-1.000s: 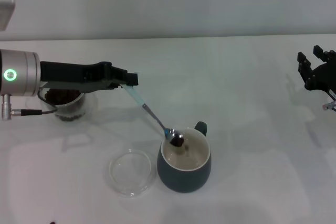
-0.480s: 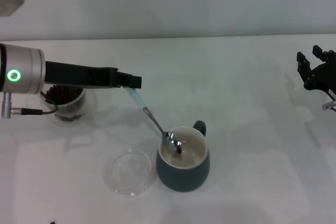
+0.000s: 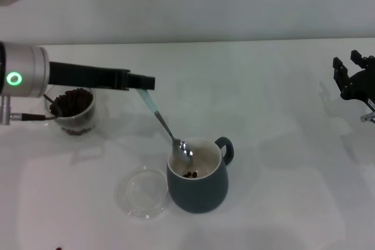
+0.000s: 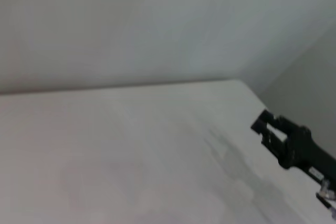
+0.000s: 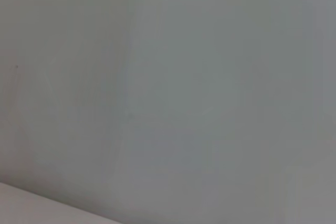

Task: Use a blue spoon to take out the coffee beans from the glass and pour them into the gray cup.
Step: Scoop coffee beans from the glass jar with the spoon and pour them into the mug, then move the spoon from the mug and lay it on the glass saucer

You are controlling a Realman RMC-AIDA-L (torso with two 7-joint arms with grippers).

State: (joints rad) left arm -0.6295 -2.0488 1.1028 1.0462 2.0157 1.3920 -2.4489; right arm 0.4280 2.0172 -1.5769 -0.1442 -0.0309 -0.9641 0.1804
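The left gripper [image 3: 142, 82] is clamped on the pale handle end of the blue spoon [image 3: 167, 126]. The spoon's long axis slants down and away from the gripper toward the robot's right, its metal bowl pointing into the mouth of the gray cup [image 3: 197, 182], just inside the rim on the gripper's side. The cup stands below and to the right of the gripper, its loop handle turned away from it. A few coffee beans [image 3: 190, 174] lie on the cup's cream floor; a second ago a dark load sat in the spoon's bowl, which now looks bare. The cup has also shifted slightly toward the gripper. The glass [image 3: 73, 109], with beans in it, stands behind the gripper under the arm. A clear dish [image 3: 142, 192] lies on the surface [image 3: 275, 144] beside the cup. The right gripper [image 3: 355, 78], fingers apart, is parked far to the right.
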